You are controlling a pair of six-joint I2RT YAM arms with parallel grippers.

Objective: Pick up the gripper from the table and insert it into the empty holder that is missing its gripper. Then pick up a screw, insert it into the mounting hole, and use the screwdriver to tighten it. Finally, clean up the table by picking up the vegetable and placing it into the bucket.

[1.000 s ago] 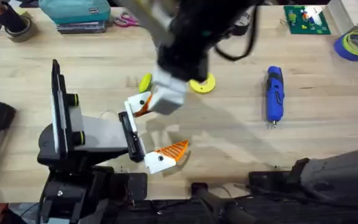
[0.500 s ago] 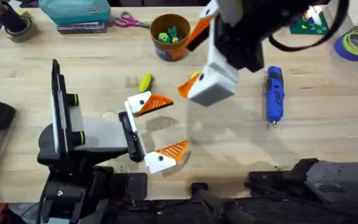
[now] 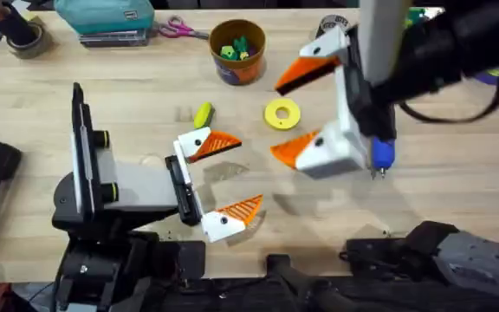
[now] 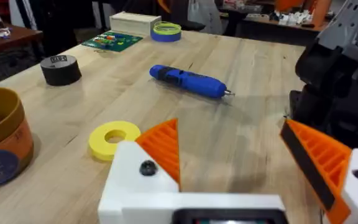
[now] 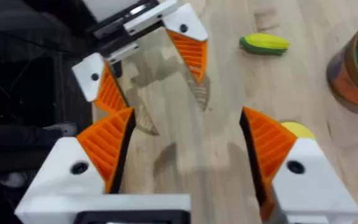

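Screwdriver [image 3: 382, 154] just at three o'clock of right hand [image 3: 306, 113] — fingers spread, empty; left hand [image 3: 223, 180] likewise open.

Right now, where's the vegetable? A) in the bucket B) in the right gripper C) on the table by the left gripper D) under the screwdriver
C: the vegetable lies on the bare table just beyond the left gripper, apart from the bucket, while the right gripper is open and empty.
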